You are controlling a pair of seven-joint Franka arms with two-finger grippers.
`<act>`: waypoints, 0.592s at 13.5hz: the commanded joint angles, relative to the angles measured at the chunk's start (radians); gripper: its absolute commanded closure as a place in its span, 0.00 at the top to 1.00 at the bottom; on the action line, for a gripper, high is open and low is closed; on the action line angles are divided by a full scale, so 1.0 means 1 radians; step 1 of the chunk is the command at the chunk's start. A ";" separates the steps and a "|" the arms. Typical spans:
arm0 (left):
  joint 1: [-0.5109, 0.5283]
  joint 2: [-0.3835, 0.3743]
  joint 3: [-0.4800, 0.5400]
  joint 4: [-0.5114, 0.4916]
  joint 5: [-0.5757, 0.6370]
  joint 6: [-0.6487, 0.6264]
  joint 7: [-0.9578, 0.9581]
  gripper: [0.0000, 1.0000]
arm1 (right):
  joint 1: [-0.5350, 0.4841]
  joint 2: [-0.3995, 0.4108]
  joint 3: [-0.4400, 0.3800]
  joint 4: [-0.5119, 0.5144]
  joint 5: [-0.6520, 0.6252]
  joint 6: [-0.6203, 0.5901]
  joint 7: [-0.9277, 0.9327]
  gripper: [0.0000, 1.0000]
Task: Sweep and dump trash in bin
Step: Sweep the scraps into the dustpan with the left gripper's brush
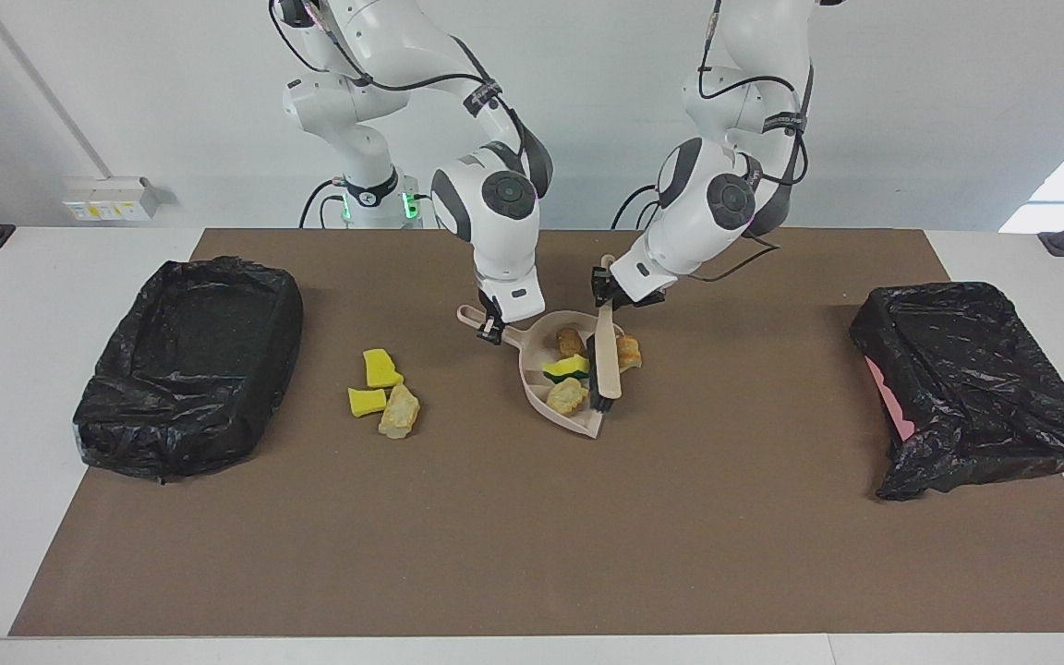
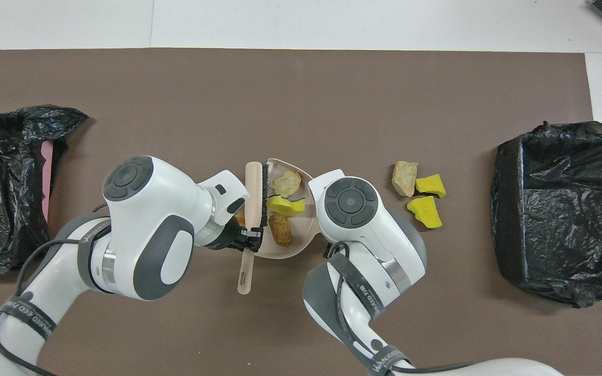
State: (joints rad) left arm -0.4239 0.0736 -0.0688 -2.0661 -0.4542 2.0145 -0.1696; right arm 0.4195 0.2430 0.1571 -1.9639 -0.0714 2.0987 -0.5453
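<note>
Facing view: right gripper (image 1: pixel 492 332) is clamped on the handle of the dustpan (image 1: pixel 578 414), which lies flat on the brown mat (image 1: pixel 532 536) at mid-table, its mouth toward the left arm's end. Left gripper (image 1: pixel 602 294) is clamped on the handle of the brush (image 1: pixel 607 362); the bristle end sits at the pan's mouth.

Trash, pan group: three pieces lie inside the pan, a brown lump (image 1: pixel 571 341), a yellow sponge piece (image 1: pixel 564 367) and a tan lump (image 1: pixel 567 396). A fourth, orange-brown lump (image 1: pixel 628 352) sits at the pan's lip on the outer side of the brush, not clearly inside.

Trash, loose group: two yellow sponge scraps (image 1: pixel 380 368) and a tan lump (image 1: pixel 399 411) lie on the mat toward the right arm's end, between the pan and the bin (image 1: pixel 190 369) there. A second bin (image 1: pixel 975 388) stands at the left arm's end.

Overhead view: brush (image 2: pixel 254 198) lies across the pan's mouth, with the three pieces (image 2: pixel 282 204) penned between bristles and back wall.

Judgement: first sweep is nearly complete. To finish it well, keep the pan's lip pressed to the mat so nothing slides under. Lift the brush over the lump at the lip, set it down on that lump's outer side and draw it in. Hold the bristles against the load until the pan tips back. Lift the pan level; the sponge looks light and could bounce out. The loose group is not yet swept.
</note>
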 commanded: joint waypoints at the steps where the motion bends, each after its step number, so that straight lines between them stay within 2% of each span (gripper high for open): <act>1: 0.013 -0.046 0.006 0.000 0.009 -0.084 -0.152 0.00 | 0.002 -0.008 0.004 -0.012 -0.022 0.011 0.038 0.00; 4: 0.007 -0.100 0.006 -0.083 0.119 -0.097 -0.425 0.00 | 0.002 -0.008 0.004 -0.012 -0.022 0.011 0.038 0.00; 5: 0.010 -0.135 0.006 -0.138 0.143 -0.094 -0.471 0.00 | 0.002 -0.008 0.004 -0.012 -0.022 0.011 0.038 0.00; 7: 0.011 -0.233 0.004 -0.294 0.196 -0.060 -0.452 0.00 | 0.002 -0.010 0.004 -0.012 -0.022 0.011 0.038 0.00; 8: 0.007 -0.239 0.003 -0.318 0.197 -0.039 -0.417 0.00 | 0.002 -0.010 0.002 -0.012 -0.022 0.011 0.038 0.00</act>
State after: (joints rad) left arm -0.4125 -0.0615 -0.0649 -2.2554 -0.2811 1.9274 -0.5989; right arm 0.4205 0.2430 0.1570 -1.9639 -0.0715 2.0987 -0.5420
